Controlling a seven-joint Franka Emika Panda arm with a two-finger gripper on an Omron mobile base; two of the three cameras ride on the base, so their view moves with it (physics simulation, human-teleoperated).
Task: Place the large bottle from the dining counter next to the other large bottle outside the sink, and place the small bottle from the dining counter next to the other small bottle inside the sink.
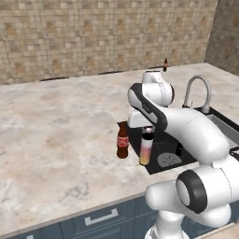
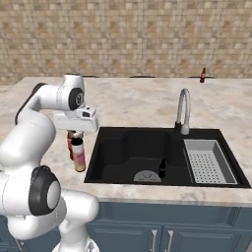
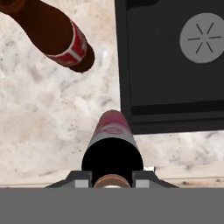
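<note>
Hand view: gripper (image 3: pixel 113 178) pinching neck of pink large bottle (image 1: pixel 146 149), upright at counter (image 1: pixel 56 135) front edge, just beside cola bottle (image 1: pixel 122 142), left of sink (image 2: pixel 123 152). Release pending. Small bottle (image 2: pixel 202 75) near counter's back edge, not yet fetched; other small bottle (image 2: pixel 162 170) in sink.

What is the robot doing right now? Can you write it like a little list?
holding: gripper shut on tall pink and yellow bottle with a black cap
bottle position: upright, at the counter beside the sink's left edge
neighbour: brown cola bottle with a red label, standing close by
black sink: small dark bottle near the drain
back counter: another small brown bottle
</note>
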